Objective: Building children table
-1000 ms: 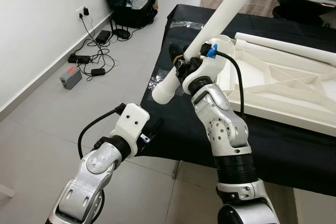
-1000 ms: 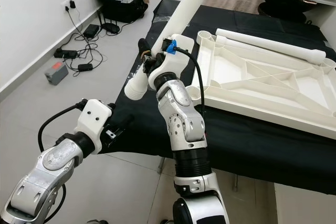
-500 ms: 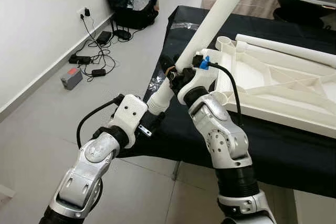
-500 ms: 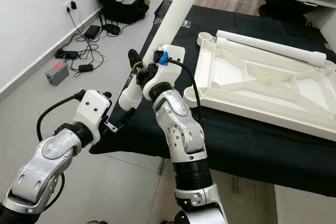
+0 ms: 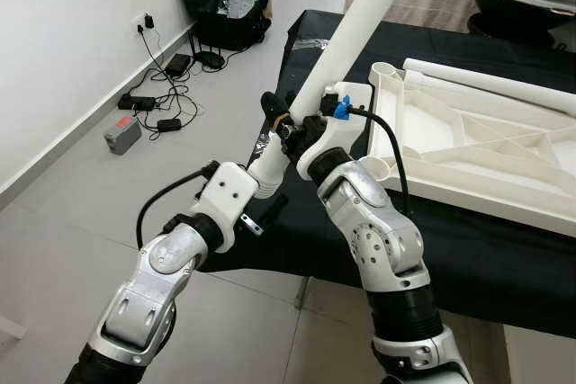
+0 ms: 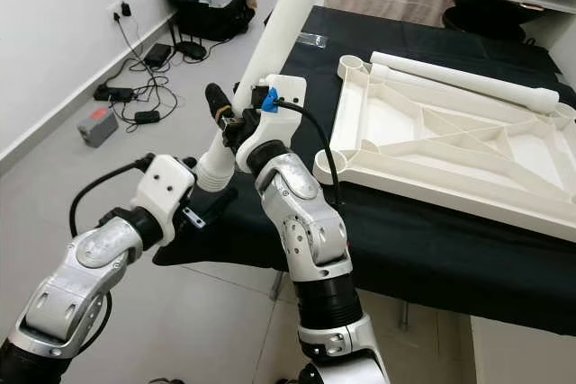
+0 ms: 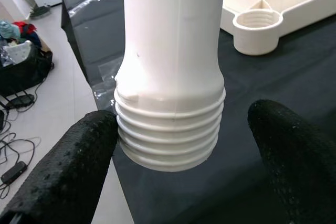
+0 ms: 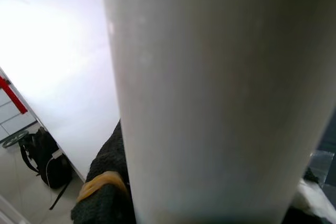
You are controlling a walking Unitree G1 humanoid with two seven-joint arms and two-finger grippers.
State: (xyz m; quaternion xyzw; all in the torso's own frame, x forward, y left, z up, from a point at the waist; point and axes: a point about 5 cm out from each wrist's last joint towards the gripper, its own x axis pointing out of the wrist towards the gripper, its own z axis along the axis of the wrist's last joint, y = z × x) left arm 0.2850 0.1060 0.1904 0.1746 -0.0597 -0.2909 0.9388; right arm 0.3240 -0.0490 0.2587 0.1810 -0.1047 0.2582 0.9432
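My right gripper is shut on a long white table leg, which tilts up to the right; its finger presses against the leg's side. The leg's threaded end points down past the table's left edge. My left gripper is open around that end. One finger is close against the threads; the other finger stands well apart. The white tabletop lies upside down on the black cloth, its threaded corner socket just beyond the leg's end.
A second white leg lies along the tabletop's far side. The black-clothed table ends at my left. On the floor by the white wall are cables, a grey box and a black bag.
My left arm has risen and brought its open fingers around the leg's threaded end. The right gripper, with the leg, has shifted slightly left.
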